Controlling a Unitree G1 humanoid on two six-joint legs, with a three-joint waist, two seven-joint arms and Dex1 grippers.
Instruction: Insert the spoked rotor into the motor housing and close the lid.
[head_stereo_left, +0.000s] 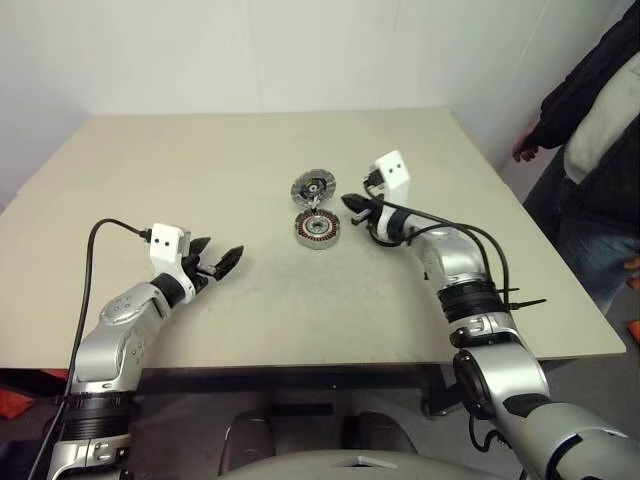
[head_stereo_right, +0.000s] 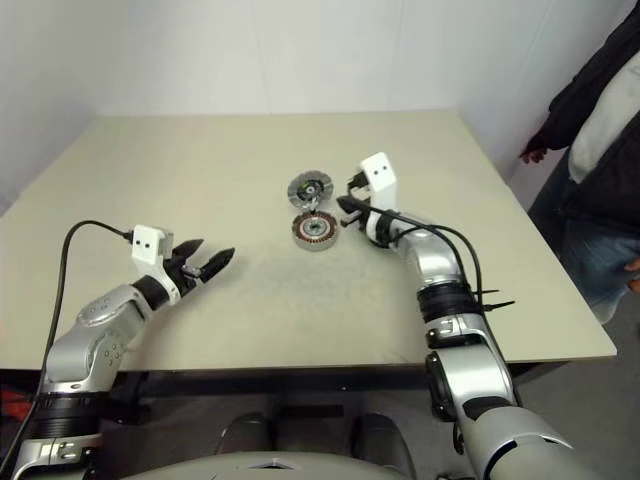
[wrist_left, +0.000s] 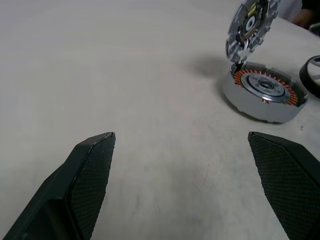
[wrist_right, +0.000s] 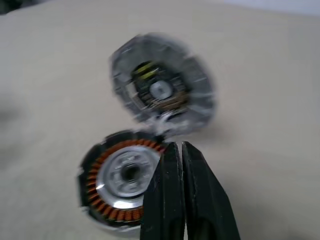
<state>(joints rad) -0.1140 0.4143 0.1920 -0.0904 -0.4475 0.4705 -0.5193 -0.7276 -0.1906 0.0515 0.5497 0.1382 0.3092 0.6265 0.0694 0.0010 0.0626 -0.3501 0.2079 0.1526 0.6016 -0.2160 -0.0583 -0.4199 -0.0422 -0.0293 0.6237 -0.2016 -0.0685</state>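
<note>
the motor housing (head_stereo_left: 317, 229) sits a little above the middle of the frame on the table (head_stereo_left: 200, 180). it is a short round cup with a pale metal wall, a ring of copper-coloured coils inside, and a shiny silver hub, the spoked rotor (wrist_left: 264, 86), lying in its centre. the lid (head_stereo_left: 312, 188) stands tilted up on edge at the housing's far rim, just above it in the frame, touching or almost touching that rim; its ribbed face with the dark centre and some yellow and brass parts faces the camera. there is one housing, one rotor and one lid. a dark thin ring (wrist_left: 312, 75) shows at the right edge of the left wrist view, just beside the housing; what it belongs to is not clear.

the right hand (head_stereo_left: 352, 205) is just right of the housing, near its rim, its two black fingers (wrist_right: 172, 195) pressed flat together and gripping nothing; in its wrist view the tips lie over the housing's near edge, but whether they touch it cannot be told. the left hand (head_stereo_left: 217, 259) is in the lower left of the frame, well apart from the parts, its fingers (wrist_left: 90, 175) spread wide with nothing between them.

a person (head_stereo_left: 600, 150) stands at the right edge of the frame beside the table.
</note>
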